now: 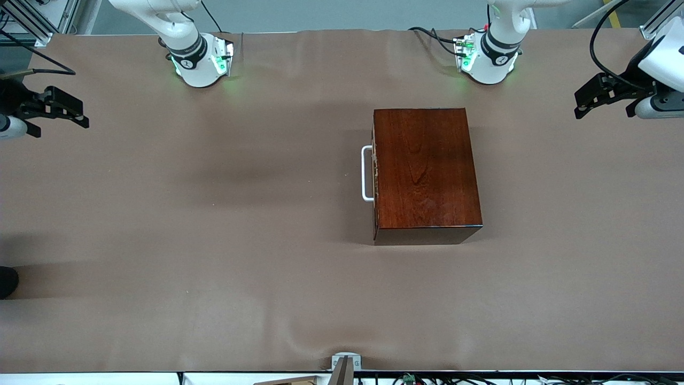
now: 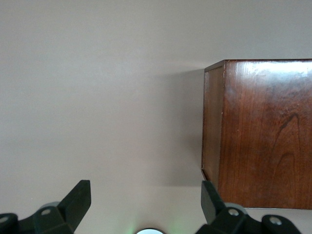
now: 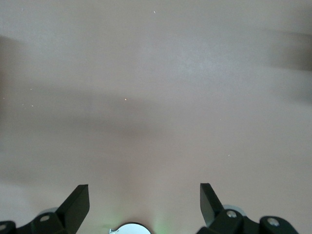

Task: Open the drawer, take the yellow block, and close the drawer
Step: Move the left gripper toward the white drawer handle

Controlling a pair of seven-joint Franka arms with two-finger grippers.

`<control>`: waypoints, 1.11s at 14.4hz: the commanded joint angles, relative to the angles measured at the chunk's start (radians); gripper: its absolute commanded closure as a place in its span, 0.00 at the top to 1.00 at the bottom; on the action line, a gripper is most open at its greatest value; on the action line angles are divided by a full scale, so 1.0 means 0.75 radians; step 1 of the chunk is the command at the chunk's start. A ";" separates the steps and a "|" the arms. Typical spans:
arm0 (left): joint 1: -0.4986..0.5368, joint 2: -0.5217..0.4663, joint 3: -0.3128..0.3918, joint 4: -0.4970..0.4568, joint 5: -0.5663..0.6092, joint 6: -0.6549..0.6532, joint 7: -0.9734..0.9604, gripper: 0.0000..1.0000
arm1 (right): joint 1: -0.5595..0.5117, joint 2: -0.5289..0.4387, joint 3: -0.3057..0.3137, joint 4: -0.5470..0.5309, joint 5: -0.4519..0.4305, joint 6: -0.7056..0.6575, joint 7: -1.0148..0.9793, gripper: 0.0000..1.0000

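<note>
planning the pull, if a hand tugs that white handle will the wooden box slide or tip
The wooden box looks broad and low, so tipping seems unlikely. Its glossy body sits loose on the smooth brown table cover, so it may slide toward the white handle unless braced.

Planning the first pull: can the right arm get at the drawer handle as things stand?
Probably yes. The handle faces the right arm's end of the table, with only bare table between it and the right gripper, which hangs over that end, jaws open. The drawer is shut.
</note>
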 commanded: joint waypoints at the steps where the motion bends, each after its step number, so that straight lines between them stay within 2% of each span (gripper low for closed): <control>1: 0.020 -0.009 -0.010 0.014 -0.022 -0.024 -0.014 1.00 | -0.019 -0.021 0.010 -0.018 0.021 0.006 -0.003 1.00; 7: 0.016 0.027 -0.010 0.061 -0.035 -0.024 -0.028 1.00 | -0.016 -0.019 0.010 -0.016 0.021 0.008 -0.003 1.00; 11: -0.017 0.070 -0.039 0.079 -0.049 -0.022 -0.124 1.00 | -0.019 -0.015 0.010 -0.016 0.021 0.008 -0.003 1.00; 14: -0.059 0.160 -0.145 0.096 -0.037 -0.010 -0.348 1.00 | -0.021 -0.015 0.010 -0.016 0.021 0.008 -0.003 1.00; 16: -0.090 0.258 -0.210 0.179 -0.033 -0.008 -0.494 1.00 | -0.023 -0.015 0.010 -0.014 0.021 0.008 -0.003 1.00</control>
